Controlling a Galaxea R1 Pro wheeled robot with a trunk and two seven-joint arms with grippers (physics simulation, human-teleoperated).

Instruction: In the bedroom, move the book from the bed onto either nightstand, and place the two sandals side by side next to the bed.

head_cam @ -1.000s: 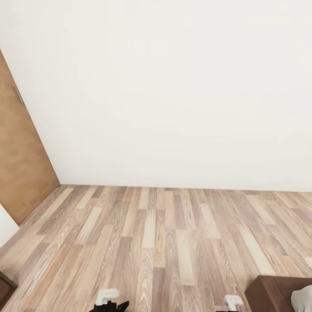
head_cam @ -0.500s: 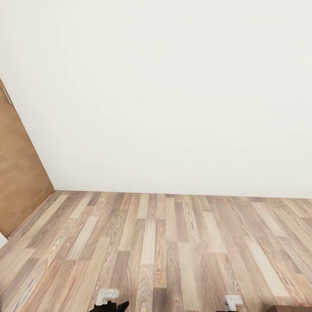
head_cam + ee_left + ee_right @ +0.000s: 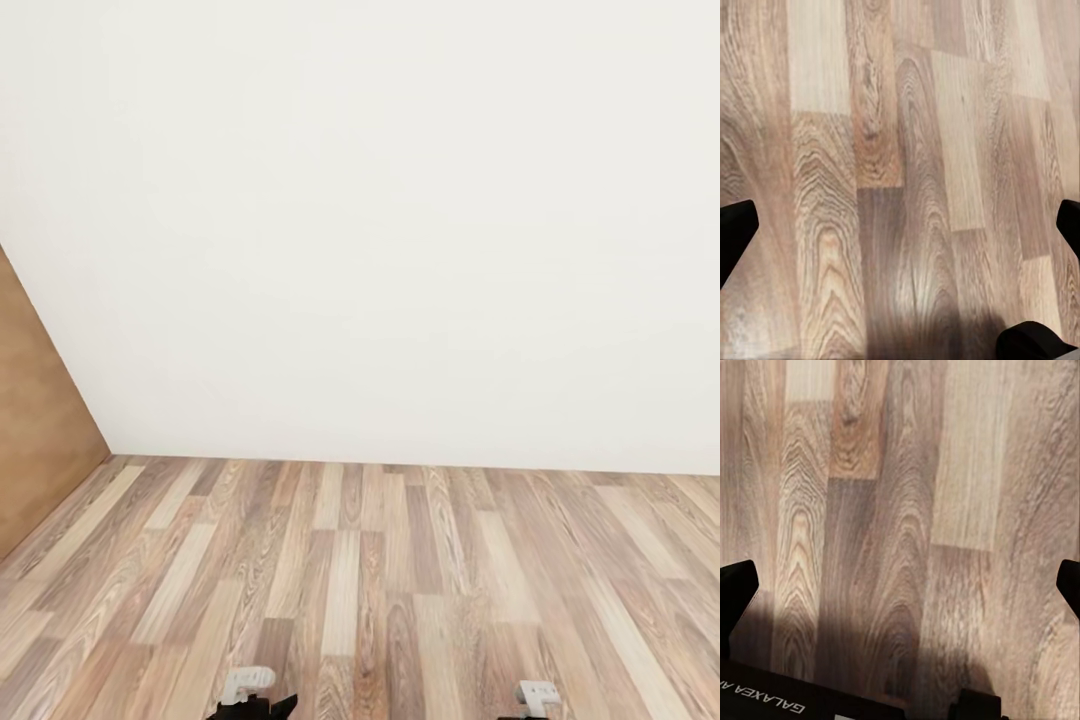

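The head view faces a plain white wall (image 3: pixel 380 220) meeting a wood-plank floor (image 3: pixel 380 570), with the edge of a tan wooden door (image 3: pixel 35 420) at the left. Two small white robot parts (image 3: pixel 247 682) sit at the bottom edge of that view, one on each side.

The left claw (image 3: pixel 900 225) hangs over bare planks, its black fingertips (image 3: pixel 735 229) spread wide to both edges of the wrist view, nothing between them. The right claw (image 3: pixel 900 585) is likewise spread open and empty above the floor; beneath it a dark robot part (image 3: pixel 787 697) carries white lettering, seen upside down, reading "GALAXEA A…", the rest cut off.
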